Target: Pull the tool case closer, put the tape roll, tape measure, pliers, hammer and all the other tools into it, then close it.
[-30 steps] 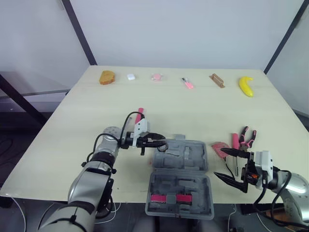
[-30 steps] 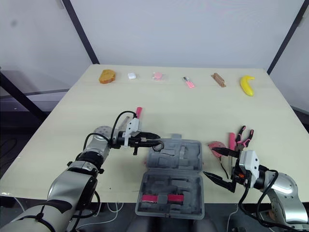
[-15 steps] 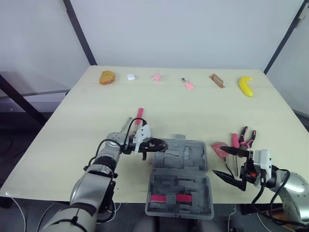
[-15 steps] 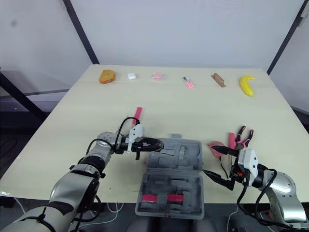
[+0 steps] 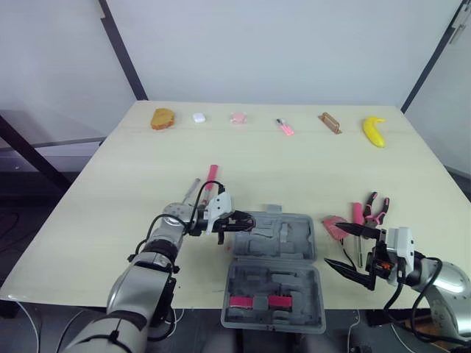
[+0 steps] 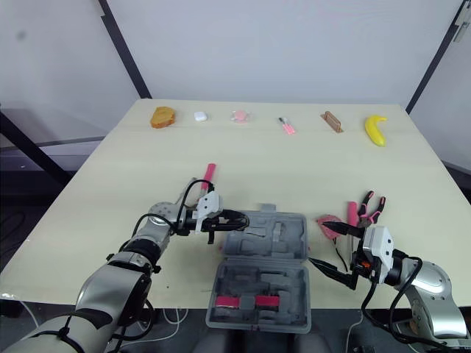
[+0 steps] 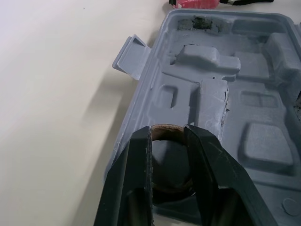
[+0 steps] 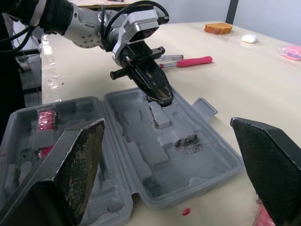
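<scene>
Grey case (image 5: 278, 239) lies open at the worktop's (image 5: 294, 169) front edge. Lower the left tool (image 7: 167, 131), clamped on the tape roll (image 7: 169, 157), until the roll seats flat inside, then release. Right tool (image 5: 332, 244): wide.

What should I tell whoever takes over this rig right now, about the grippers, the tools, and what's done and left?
Left gripper: shut on the tape roll, low over the far half of the case.
Right gripper: open, holding nothing, right of the case.
Case: open, at the front edge of the table.
Pliers and other pink tools lie right of the case; a pink-handled tool lies beyond the left gripper.
Done: case pulled close, roll picked up.
Left: release the roll into the case, load the rest, close it.
</scene>
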